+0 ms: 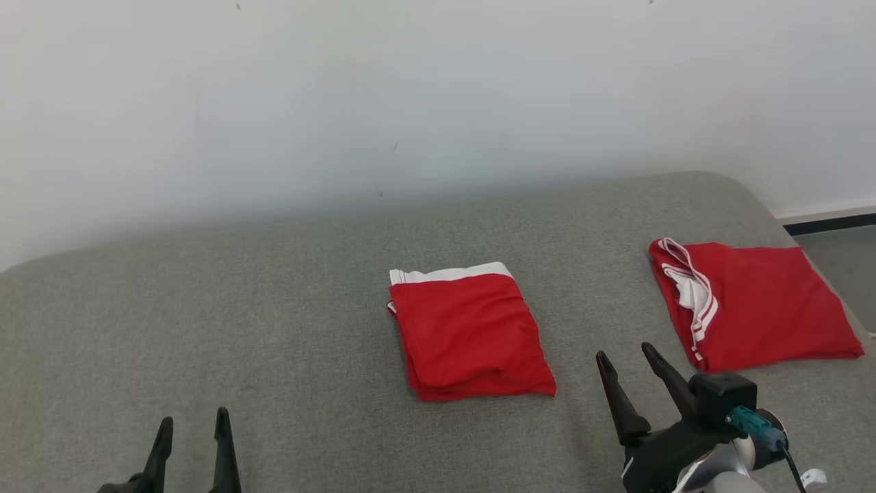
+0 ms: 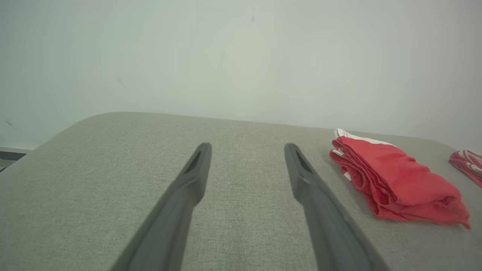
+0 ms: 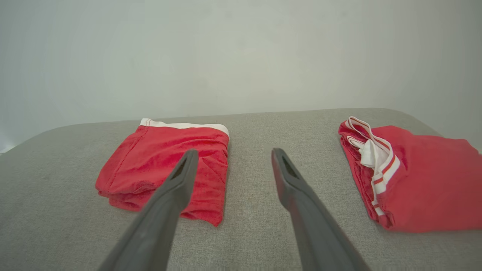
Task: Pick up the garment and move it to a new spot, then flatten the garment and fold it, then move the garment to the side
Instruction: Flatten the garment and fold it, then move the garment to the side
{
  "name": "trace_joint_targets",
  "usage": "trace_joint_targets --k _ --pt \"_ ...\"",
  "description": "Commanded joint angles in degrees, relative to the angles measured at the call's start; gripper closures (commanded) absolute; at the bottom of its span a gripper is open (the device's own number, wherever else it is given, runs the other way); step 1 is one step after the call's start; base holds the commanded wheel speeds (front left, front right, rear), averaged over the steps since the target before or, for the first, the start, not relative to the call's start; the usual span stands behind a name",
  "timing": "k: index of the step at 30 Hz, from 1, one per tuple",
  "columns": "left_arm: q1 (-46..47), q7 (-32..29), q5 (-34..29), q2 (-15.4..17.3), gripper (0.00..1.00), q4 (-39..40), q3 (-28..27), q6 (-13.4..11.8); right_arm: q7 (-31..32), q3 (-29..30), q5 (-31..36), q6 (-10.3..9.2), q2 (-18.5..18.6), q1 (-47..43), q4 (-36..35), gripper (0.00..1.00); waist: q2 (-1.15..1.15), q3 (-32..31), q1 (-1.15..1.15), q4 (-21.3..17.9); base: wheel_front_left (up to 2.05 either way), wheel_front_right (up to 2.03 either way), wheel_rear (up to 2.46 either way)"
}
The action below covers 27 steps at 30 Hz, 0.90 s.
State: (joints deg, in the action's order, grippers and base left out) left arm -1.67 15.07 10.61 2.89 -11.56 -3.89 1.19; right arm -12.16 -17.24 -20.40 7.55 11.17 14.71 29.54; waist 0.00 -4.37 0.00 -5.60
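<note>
Two folded red garments rest on a grey upholstered cushion in front of a plain pale wall. The centre garment is a compact, roughly square packet of several layers. Its stacked edges show along the left and near sides, and a white band runs along its far edge. The right garment lies well apart from it, near the cushion's right edge. It is a flatter, wider packet with white-and-red striped trim bunched at its far-left corner.

The left gripper hovers at the near left over bare cushion. Its fingers are spread and nothing lies between them. The right gripper stands near the viewer, between the two packets, likewise spread and empty and touching neither garment.

Judged progress: lifting, flattening and folding appear complete for both pieces. The right garment already looks set aside. If the centre garment is the one in hand, only its move to the side is left. The pictures do not settle which piece the task means.

Materials: the cloth looks like a soft, thin knit with a faint rib that creases and sags at its folds. The cushion is a coarse, matte weave with rounded far corners.
</note>
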Motion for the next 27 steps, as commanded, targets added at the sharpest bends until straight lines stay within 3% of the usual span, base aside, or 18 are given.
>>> trace_joint_targets --k 1,27 --pt "-0.66 0.08 -0.44 0.05 0.00 -0.36 -0.23 0.23 -0.39 -0.06 0.03 -0.16 0.18 -0.95 0.18 0.00 0.00 -0.62 0.00 -0.52 0.00 0.00 0.00" --pt "-5.86 0.08 -1.18 0.01 0.00 -0.42 -1.35 0.64 -0.65 0.83 0.50 -0.16 -1.43 -3.24 0.57 0.00 0.00 -2.21 0.00 1.87 0.00 0.00 0.00"
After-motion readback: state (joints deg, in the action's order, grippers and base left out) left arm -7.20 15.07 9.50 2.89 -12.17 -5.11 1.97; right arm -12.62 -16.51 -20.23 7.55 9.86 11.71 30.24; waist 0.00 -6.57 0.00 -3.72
